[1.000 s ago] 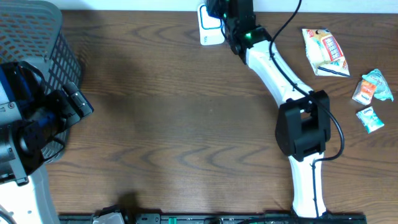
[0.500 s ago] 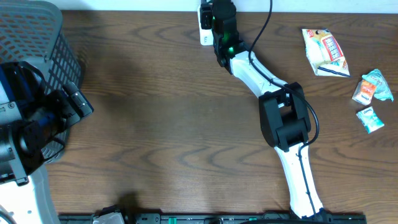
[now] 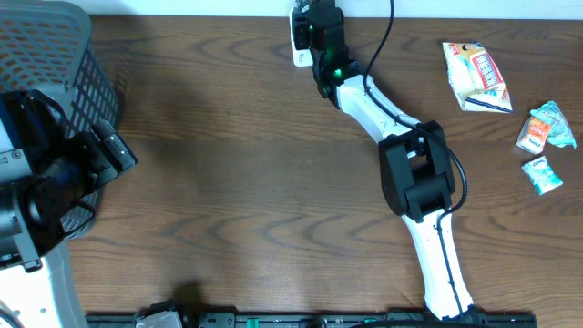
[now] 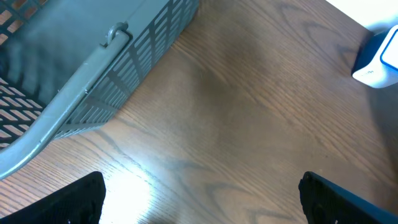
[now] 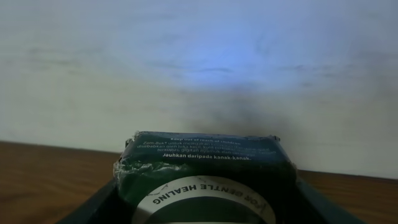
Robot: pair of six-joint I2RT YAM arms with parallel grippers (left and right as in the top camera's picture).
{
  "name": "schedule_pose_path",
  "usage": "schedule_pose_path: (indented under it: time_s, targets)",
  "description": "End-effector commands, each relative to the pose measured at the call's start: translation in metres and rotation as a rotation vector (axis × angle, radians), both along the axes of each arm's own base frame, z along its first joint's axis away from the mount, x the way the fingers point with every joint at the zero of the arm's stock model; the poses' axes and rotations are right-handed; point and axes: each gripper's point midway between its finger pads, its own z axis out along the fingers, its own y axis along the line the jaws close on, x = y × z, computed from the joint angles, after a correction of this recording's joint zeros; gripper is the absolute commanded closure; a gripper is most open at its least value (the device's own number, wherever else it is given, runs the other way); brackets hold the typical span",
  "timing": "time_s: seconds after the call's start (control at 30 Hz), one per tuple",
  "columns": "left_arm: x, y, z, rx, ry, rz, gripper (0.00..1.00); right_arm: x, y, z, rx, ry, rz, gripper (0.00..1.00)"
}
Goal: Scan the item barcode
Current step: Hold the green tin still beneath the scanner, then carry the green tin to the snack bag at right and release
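Observation:
The item is a small dark green box wrapped in film, with white print on its face. My right gripper is shut on it, a finger on each side, facing a pale wall. In the overhead view the right gripper is at the table's far edge, right beside the white barcode scanner. The scanner also shows as a white and blue block in the left wrist view. My left gripper hangs at the table's left side, and its left gripper fingers stand wide open over bare wood.
A grey mesh basket stands at the far left, and its rim is close to the left gripper. Four snack packets lie at the right: a large one and three small ones.
The right arm swung left with the box, lowering the gripper beside the scanner, and is still moving. The left arm has not moved.

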Motion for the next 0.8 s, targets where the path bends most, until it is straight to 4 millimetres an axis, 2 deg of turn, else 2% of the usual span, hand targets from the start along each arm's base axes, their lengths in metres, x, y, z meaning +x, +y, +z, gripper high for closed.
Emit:
schedule_pose_path:
  time_s: [0.0, 0.07, 0.17, 0.23, 0.27, 0.4, 0.43, 0.53, 0.6, 0.67, 0.73, 0.77]
  targets:
    - [-0.002, 0.003, -0.003, 0.004, 0.012, 0.012, 0.02, 0.002, -0.033, 0.064, -0.002, -0.089, -0.116, 0.52]
    - [-0.002, 0.003, -0.003, 0.004, 0.012, 0.012, 0.02, 0.000, -0.053, 0.087, -0.001, -0.101, -0.152, 0.51]
    - [-0.002, 0.003, -0.003, 0.004, 0.012, 0.012, 0.02, -0.005, -0.095, 0.115, -0.016, -0.075, -0.211, 0.49]
    - [-0.002, 0.003, -0.003, 0.004, 0.012, 0.012, 0.02, -0.012, -0.122, 0.122, -0.039, -0.027, -0.246, 0.48]
    - [-0.002, 0.003, -0.003, 0.004, 0.012, 0.012, 0.02, -0.018, -0.143, 0.123, -0.059, 0.019, -0.273, 0.48]
    - [-0.002, 0.003, -0.003, 0.004, 0.012, 0.012, 0.02, -0.042, -0.214, 0.106, -0.127, 0.203, -0.369, 0.51]
    - [-0.002, 0.003, -0.003, 0.004, 0.012, 0.012, 0.02, -0.055, -0.252, 0.091, -0.159, 0.294, -0.431, 0.50]
    - [-0.002, 0.003, -0.003, 0.004, 0.012, 0.012, 0.03, -0.076, -0.301, 0.066, -0.188, 0.433, -0.500, 0.47]
    - [-0.002, 0.003, -0.003, 0.004, 0.012, 0.012, 0.03, -0.090, -0.329, 0.055, -0.192, 0.500, -0.543, 0.48]
    - [-0.002, 0.003, -0.003, 0.004, 0.012, 0.012, 0.03, -0.102, -0.353, 0.047, -0.167, 0.548, -0.594, 0.46]
    - [-0.002, 0.003, -0.003, 0.004, 0.012, 0.012, 0.02, -0.109, -0.367, 0.042, -0.159, 0.582, -0.610, 0.30]
    - [-0.002, 0.003, -0.003, 0.004, 0.012, 0.012, 0.02, -0.113, -0.374, 0.039, -0.158, 0.598, -0.620, 0.29]
